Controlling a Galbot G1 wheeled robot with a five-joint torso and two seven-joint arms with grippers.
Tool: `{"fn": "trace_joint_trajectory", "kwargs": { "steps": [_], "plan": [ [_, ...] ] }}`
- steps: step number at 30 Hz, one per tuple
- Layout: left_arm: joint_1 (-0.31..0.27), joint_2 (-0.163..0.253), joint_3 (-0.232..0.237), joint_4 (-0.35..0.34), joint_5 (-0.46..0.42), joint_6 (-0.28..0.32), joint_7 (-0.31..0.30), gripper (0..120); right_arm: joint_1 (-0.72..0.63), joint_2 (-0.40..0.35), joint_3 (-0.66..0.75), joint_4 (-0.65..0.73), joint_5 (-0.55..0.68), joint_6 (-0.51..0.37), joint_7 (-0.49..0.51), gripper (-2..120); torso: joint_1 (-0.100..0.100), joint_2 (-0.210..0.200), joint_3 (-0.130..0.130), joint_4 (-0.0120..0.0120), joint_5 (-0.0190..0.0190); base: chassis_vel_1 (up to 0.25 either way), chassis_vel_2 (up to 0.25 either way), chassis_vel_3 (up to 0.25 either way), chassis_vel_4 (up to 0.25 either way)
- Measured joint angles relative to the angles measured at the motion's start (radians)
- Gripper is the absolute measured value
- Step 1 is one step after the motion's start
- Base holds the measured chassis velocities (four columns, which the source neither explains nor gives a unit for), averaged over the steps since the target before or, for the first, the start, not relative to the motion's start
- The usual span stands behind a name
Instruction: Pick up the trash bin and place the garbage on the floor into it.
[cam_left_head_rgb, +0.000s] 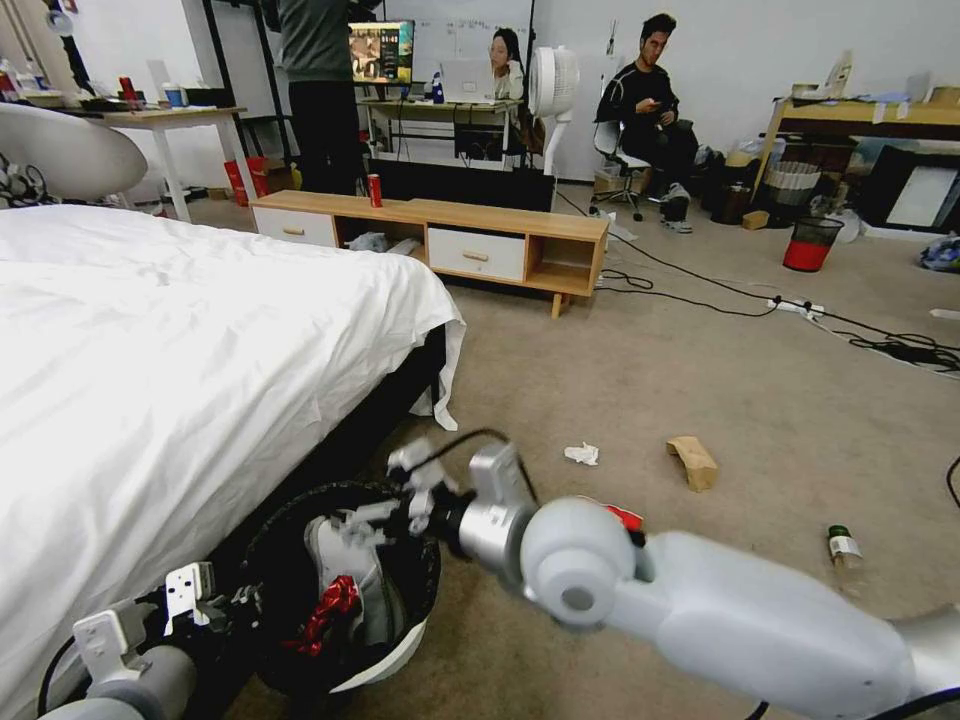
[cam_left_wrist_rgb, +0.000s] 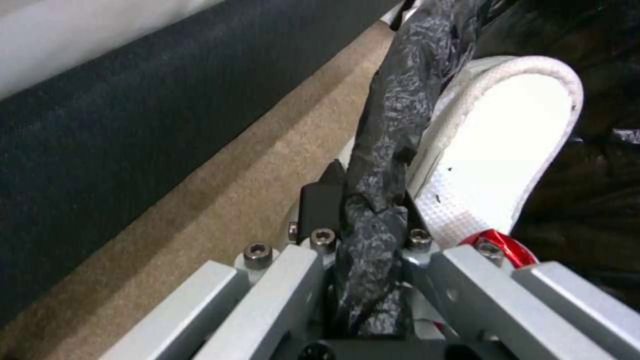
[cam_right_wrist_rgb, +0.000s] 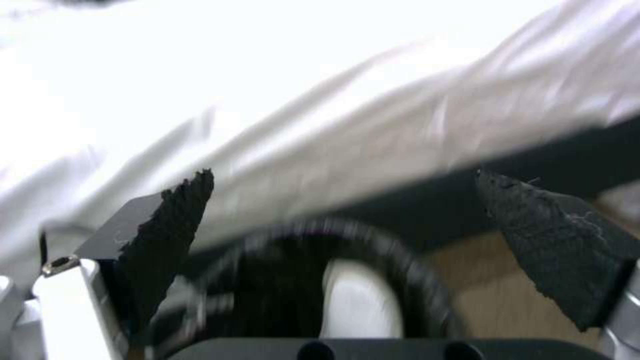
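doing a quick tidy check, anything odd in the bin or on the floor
A white slipper sits in the trash bin beside red litter. The right gripper's pads look frayed. Tissue, paper bag and bottle litter the carpet.

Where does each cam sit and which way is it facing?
Head: on the head, facing forward and down over floor and bed; both arms show.
Left wrist: along the left gripper, shut on the trash bin liner.
Right wrist: between the open right gripper fingers, facing bin and bed.
Shared: the trash bin.
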Motion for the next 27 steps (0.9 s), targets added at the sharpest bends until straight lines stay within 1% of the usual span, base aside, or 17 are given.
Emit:
{"fn": "trace_joint_trajectory", "kwargs": {
  "steps": [4,7,8,9,11,12,13,15,16,18,19,20,22,23,25,26,27],
  "plan": [
    [0.003,0.001,-0.002,0.0,0.002,0.0,0.001,2,-0.017,-0.02,0.068,0.025,-0.005,0.026,-0.016,100,0.0,0.0,0.0,0.0001,0.0001,0.0,0.0,0.0,0.0],
    [0.006,-0.003,-0.004,-0.001,0.012,0.0,0.004,2,-0.072,-0.066,0.225,0.056,-0.02,0.091,-0.057,100,0.0,0.0,0.0,0.0001,0.0001,0.0,0.0,0.0,0.0],
    [0.006,-0.003,-0.004,-0.001,0.012,0.0,0.004,2,-0.072,-0.066,0.225,0.056,-0.02,0.091,-0.057,100,0.0,0.0,0.0,0.0001,0.0001,0.0,0.0,0.0,0.0],
    [0.007,-0.004,-0.005,-0.002,0.015,0.0,0.004,2,-0.089,-0.079,0.267,0.062,-0.022,0.107,-0.066,100,0.0,0.0,0.0,0.0002,0.0002,0.0,0.0,0.0,0.0],
    [0.009,-0.007,-0.01,-0.007,0.022,0.0,0.006,2,-0.17,-0.139,0.415,0.08,-0.036,0.153,-0.092,100,0.0,0.0,0.0,0.0003,0.0002,0.0,0.0,0.0,0.0],
    [0.009,-0.007,-0.01,-0.007,0.022,0.0,0.006,2,-0.17,-0.139,0.415,0.08,-0.036,0.153,-0.092,100,0.0,0.0,0.0,0.0003,0.0002,0.0,0.0,0.0,0.0],
    [0.009,-0.009,-0.014,-0.011,0.032,0.0,0.009,2,-0.231,-0.182,0.521,0.09,-0.057,0.178,-0.109,100,0.0,0.0,0.0,0.0,0.0004,0.0,0.0,0.0,0.0],
    [0.013,-0.017,-0.021,-0.016,0.045,0.0,0.013,2,-0.298,-0.23,0.63,0.102,-0.098,0.221,-0.117,100,0.0,0.0,0.0,-0.0006,0.0005,0.0,0.0,0.0,0.0],
    [0.013,-0.017,-0.021,-0.016,0.045,0.0,0.013,2,-0.298,-0.23,0.63,0.102,-0.098,0.221,-0.117,100,0.0,0.0,0.0,-0.0006,0.0005,0.0,0.0,0.0,0.0],
    [0.033,-0.041,-0.038,-0.036,0.057,0.0,0.016,2,-0.399,-0.269,0.792,0.106,-0.178,0.292,-0.125,100,0.0,0.0,0.0,-0.0001,0.0003,0.0,0.0,0.0,0.0],
    [0.039,-0.05,-0.045,-0.044,0.067,0.0,0.017,2,-0.457,-0.277,0.873,0.11,-0.213,0.313,-0.128,100,0.0,0.0,0.0,0.0003,0.0002,0.0,0.0,0.0,0.0],
    [0.039,-0.05,-0.045,-0.044,0.067,0.0,0.017,2,-0.457,-0.277,0.873,0.11,-0.213,0.313,-0.128,100,0.0,0.0,0.0,0.0003,0.0002,0.0,0.0,0.0,0.0],
    [0.049,-0.065,-0.054,-0.058,0.08,0.0,0.017,2,-0.59,-0.283,1.034,0.121,-0.261,0.333,-0.132,100,0.0,0.0,0.0,-0.0002,0.0004,0.0,0.0,0.0,0.0],
    [0.049,-0.065,-0.054,-0.058,0.08,0.0,0.017,2,-0.59,-0.283,1.034,0.121,-0.261,0.333,-0.132,100,0.0,0.0,0.0,-0.0002,0.0004,0.0,0.0,0.0,0.0],
    [0.055,-0.076,-0.057,-0.066,0.089,0.0,0.019,2,-0.701,-0.269,1.156,0.127,-0.306,0.35,-0.141,100,0.0,0.0,0.0,-0.0002,0.0004,0.0,0.0,0.0,0.0],
    [0.057,-0.08,-0.059,-0.07,0.096,0.0,0.019,2,-0.784,-0.246,1.261,0.135,-0.347,0.37,-0.15,100,0.0,0.0,0.0,0.0,0.0002,0.0,0.0,0.0,0.0],
    [0.057,-0.08,-0.059,-0.07,0.096,0.0,0.019,2,-0.784,-0.246,1.261,0.135,-0.347,0.37,-0.15,100,0.0,0.0,0.0,0.0,0.0002,0.0,0.0,0.0,0.0]
  ]
}}
